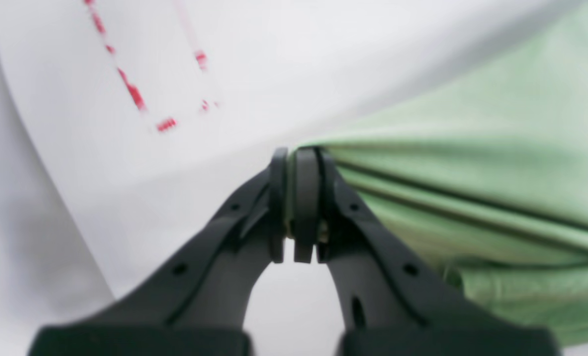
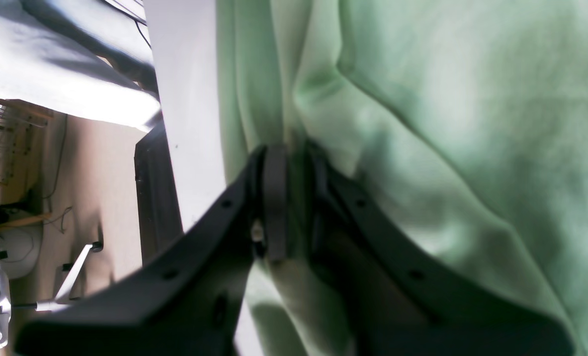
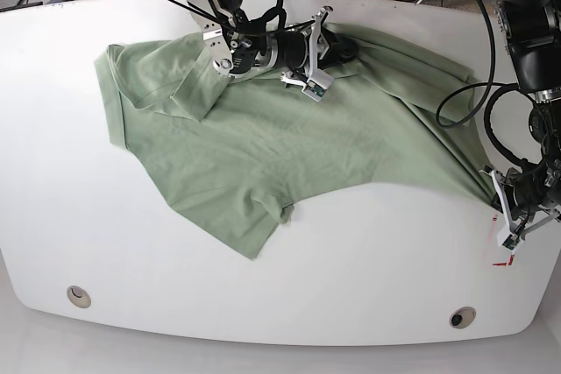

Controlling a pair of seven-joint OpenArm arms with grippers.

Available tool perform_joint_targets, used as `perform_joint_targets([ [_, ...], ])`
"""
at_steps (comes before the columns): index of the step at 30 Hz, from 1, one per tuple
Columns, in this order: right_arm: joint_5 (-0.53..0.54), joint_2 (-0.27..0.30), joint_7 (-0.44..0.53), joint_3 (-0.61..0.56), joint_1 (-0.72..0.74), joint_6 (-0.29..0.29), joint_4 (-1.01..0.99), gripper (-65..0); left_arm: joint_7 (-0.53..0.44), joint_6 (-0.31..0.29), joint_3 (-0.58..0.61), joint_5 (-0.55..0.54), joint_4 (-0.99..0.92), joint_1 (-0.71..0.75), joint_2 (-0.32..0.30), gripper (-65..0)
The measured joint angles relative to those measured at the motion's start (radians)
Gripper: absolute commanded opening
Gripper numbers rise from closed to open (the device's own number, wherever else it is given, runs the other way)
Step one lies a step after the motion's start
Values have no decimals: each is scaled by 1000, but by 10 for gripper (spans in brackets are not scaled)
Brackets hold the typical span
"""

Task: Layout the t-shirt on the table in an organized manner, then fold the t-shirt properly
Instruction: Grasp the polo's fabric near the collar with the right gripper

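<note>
The sage-green t-shirt (image 3: 263, 137) lies spread and creased across the white table (image 3: 351, 260). One corner of it is pulled out to the right edge. My left gripper (image 3: 493, 195) is shut on that corner and holds the fabric (image 1: 472, 163) taut well above the table (image 1: 274, 74); in the left wrist view the gripper (image 1: 294, 158) pinches a thin fold. My right gripper (image 3: 342, 48) is at the shirt's far edge. In the right wrist view that gripper (image 2: 286, 153) is shut on a bunched fold of the shirt (image 2: 447, 123).
Broken red tape marks (image 1: 135, 94) lie on the table beside my left gripper, and they also show in the base view (image 3: 502, 263). Two round cable holes (image 3: 78, 295) (image 3: 462, 316) sit near the front edge. Cables hang over the far edge. The table's edge (image 2: 190, 123) runs beside my right gripper.
</note>
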Motion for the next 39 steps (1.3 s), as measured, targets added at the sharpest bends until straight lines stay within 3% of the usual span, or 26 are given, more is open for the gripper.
perform_joint_targets([
  [6,0,0,0,-1,0,0,0,-585,0,-3,-41,-9,77,-5,16,-650],
  [39,-1,0,-7,-3,9,5,-2,-585,-2,1,-41,12,77,59,42,-650],
])
